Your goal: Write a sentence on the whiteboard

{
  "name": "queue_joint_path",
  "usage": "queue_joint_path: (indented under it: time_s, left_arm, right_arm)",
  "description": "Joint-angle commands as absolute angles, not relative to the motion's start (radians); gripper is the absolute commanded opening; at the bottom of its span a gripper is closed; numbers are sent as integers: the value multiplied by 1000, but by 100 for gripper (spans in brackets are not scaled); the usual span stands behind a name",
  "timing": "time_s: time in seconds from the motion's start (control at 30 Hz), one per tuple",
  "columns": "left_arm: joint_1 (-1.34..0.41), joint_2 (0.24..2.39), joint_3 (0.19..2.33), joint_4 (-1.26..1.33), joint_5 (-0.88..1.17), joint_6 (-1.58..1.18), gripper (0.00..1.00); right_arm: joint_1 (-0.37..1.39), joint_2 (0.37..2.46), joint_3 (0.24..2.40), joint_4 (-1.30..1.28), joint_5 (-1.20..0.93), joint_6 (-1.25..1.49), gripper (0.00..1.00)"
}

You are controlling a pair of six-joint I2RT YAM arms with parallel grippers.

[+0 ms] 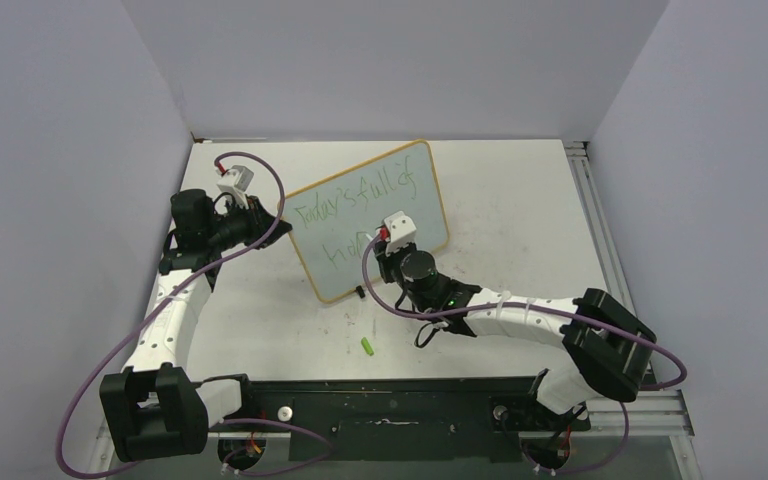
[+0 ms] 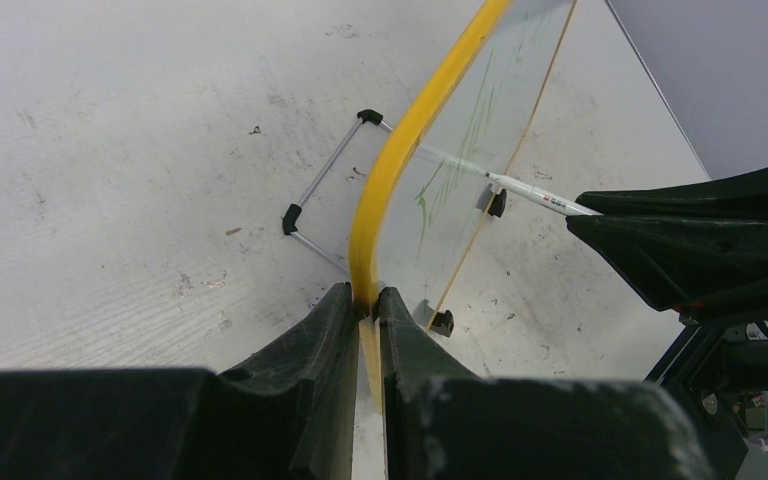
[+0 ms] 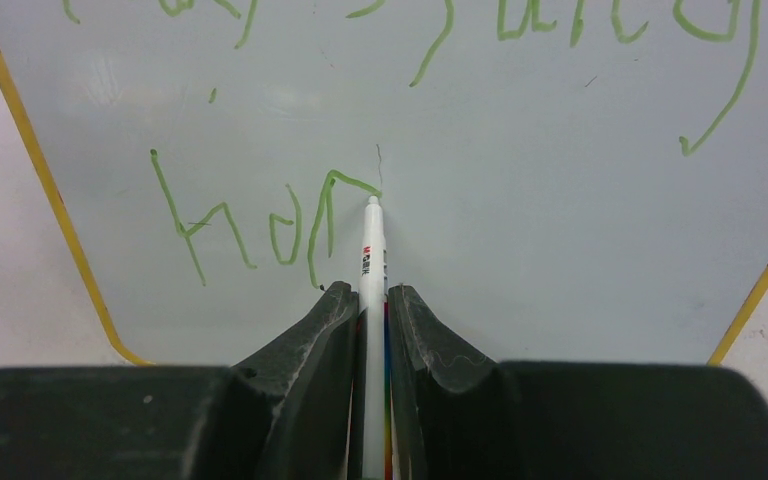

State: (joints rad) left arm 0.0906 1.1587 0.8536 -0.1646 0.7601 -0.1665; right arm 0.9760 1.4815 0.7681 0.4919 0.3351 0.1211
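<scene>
While the whiteboard (image 1: pixel 430 190) stands propped on edge a little left of the tabletop's (image 1: pixel 520 200) middle, closer to the far edge than the near one, we see both arms on it. Its yellow-framed face is turned toward the near right corner. The left gripper (image 2: pixel 366 300) is pinched tight on the board's yellow frame at its left side, with the rim wedged between the two fingers and almost no gap showing. Behind the board, on the side toward the far left corner, a thin wire stand (image 2: pixel 325 185) with black end caps rests on the tabletop, and a small black clip foot (image 2: pixel 441 322) sits under the board's lower edge. The right gripper (image 3: pixel 368 295) is clamped on a white marker (image 3: pixel 371 250), whose barrel runs straight out between the fingers and whose tip touches the board. The sentence (image 1: pixel 350 200) is in thin green strokes in two lines: the upper line reads roughly "Today's full of", and the lower line shows "ho" followed by a partly formed letter, at whose top stroke the marker tip rests. A small green cylindrical piece (image 1: pixel 368 346) lies on the tabletop between the board and the near edge, apart from both grippers.
</scene>
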Motion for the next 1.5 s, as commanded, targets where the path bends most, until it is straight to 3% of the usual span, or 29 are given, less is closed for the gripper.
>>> queue_joint_path:
  time_s: [0.0,0.53,1.1,1.47]
  left_arm:
    - [89,1146,877,-150,760,-152,0]
    - [89,1146,877,-149,760,-153,0]
    - [89,1146,876,-152,753,-150,0]
    - [89,1148,877,-153,754,-150,0]
  right_arm:
    - [1009,1493,762,499,364,118,5]
    - [1039,1439,730,496,393,135,5]
    - [953,1457,727,524,262,132,5]
    - [934,1446,729,480,344,135,5]
